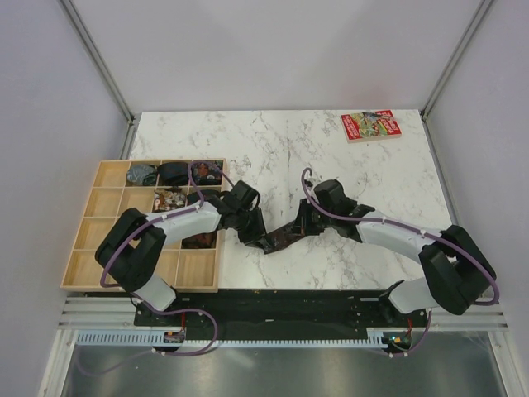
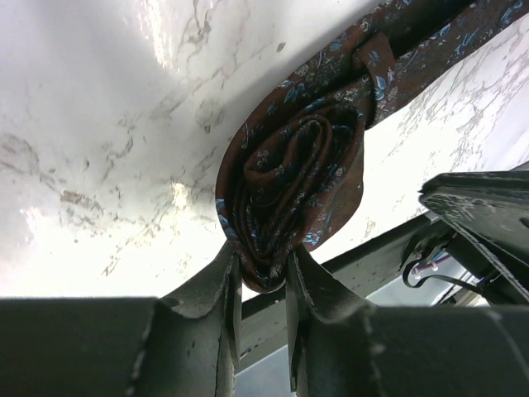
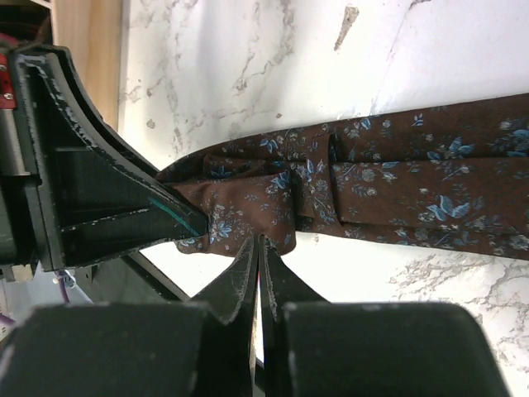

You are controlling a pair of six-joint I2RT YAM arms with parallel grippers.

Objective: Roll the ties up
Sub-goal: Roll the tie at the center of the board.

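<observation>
A dark brown tie with a small blue flower pattern (image 1: 279, 239) lies on the marble table between my two grippers. In the left wrist view its end is wound into a loose coil (image 2: 289, 178), with the rest of the strip running off to the upper right. My left gripper (image 2: 263, 263) is shut on the lower edge of the coil. In the right wrist view the flat strip (image 3: 413, 194) runs to the right. My right gripper (image 3: 259, 245) is shut and empty by the tie's near edge, beside the left gripper's fingers (image 3: 124, 194).
A wooden compartment tray (image 1: 99, 223) sits at the left edge and holds rolled ties (image 1: 173, 172) in its back cells. A red printed booklet (image 1: 370, 125) lies at the far right. The table's front edge is close behind both grippers.
</observation>
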